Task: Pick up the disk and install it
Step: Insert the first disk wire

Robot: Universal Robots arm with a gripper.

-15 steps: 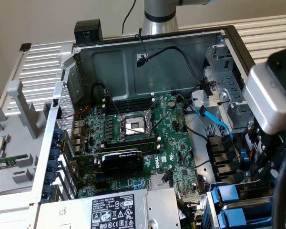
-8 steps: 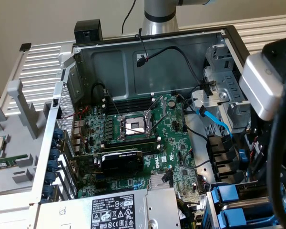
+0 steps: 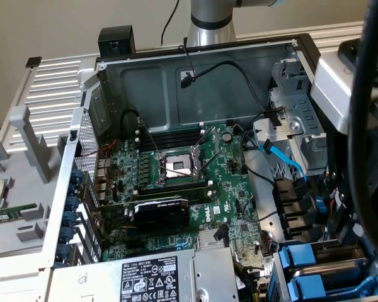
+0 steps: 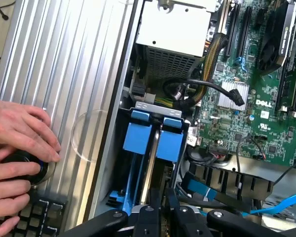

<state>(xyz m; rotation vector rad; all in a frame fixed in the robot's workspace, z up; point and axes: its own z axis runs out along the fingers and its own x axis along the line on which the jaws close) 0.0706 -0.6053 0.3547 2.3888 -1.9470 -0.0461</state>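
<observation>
Disk (image 3: 332, 268): in its blue carrier, sitting in the drive bay (image 4: 149, 105) at a corner of the case (image 3: 195, 75), next to the power supply (image 3: 151, 277).
Gripper (image 4: 160, 213): close over that bay; open or closed, cannot tell.
Hand (image 4: 19, 131): a person's, on a black knob (image 4: 27, 160) outside the case.

I read this as a robotics lab bench set up for PC assembly. An open desktop computer case (image 3: 208, 82) lies on its side, with the motherboard (image 3: 233, 157) and power supply (image 3: 151, 277) exposed. The robot arm base (image 3: 211, 22) stands just behind the case. A ribbed aluminium worktop (image 4: 74, 64) runs beside the case, carrying grey plastic fixtures (image 3: 25, 132). Near the case, a person's hands (image 4: 19, 128) rest on a round black controller (image 4: 20, 159), with a keyboard (image 4: 34, 217) alongside.
</observation>
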